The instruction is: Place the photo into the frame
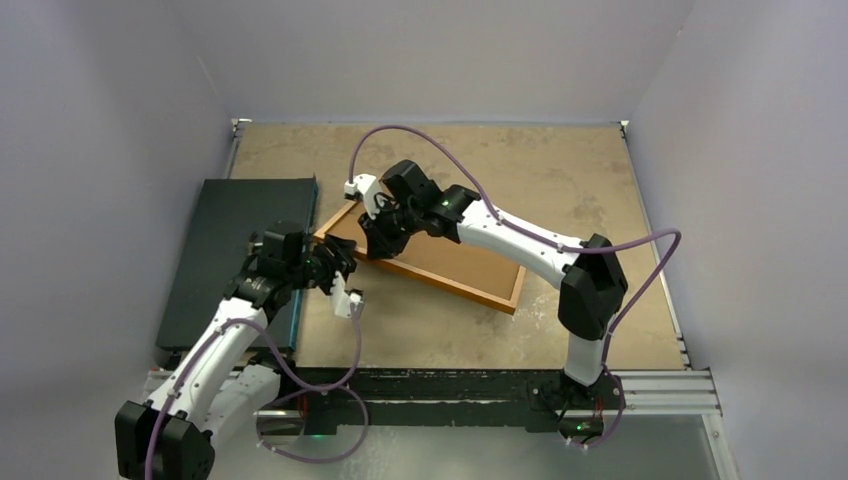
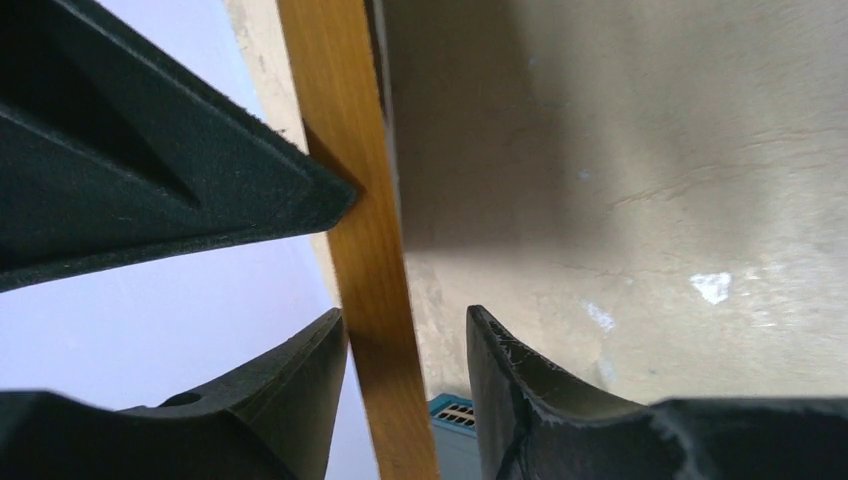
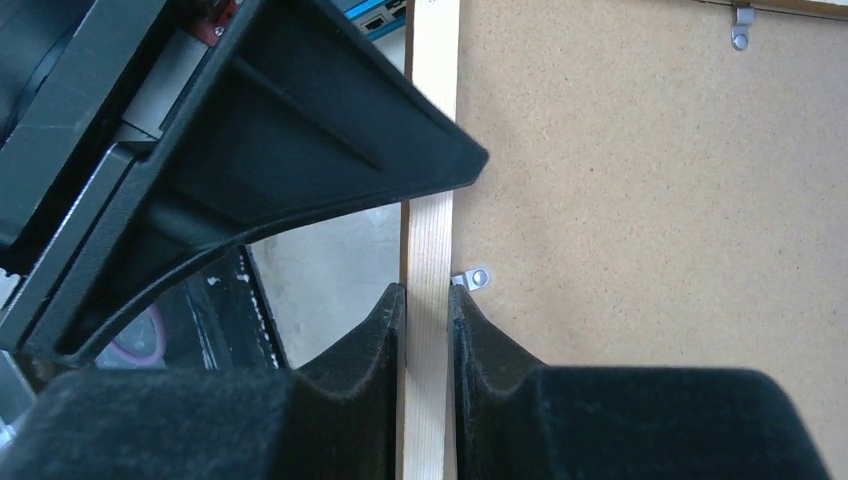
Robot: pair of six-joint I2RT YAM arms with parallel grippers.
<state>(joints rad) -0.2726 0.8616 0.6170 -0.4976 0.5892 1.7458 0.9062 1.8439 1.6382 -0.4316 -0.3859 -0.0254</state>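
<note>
Here the right gripper (image 3: pixel 427 300) pinches the frame (image 3: pixel 430 230) by one rail while the left gripper (image 2: pixel 405 330) only straddles it, jaws apart, so it could pivot and slip.

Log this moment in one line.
right gripper: shut on frame edge | left gripper: open astride frame edge | frame: back side up | photo: not in view

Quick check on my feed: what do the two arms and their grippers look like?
The left arm and right arm have white links, black joints and looping purple cables. The left gripper and right gripper have black, wedge-shaped, matte fingers. A green light glows near the right wrist.
</note>
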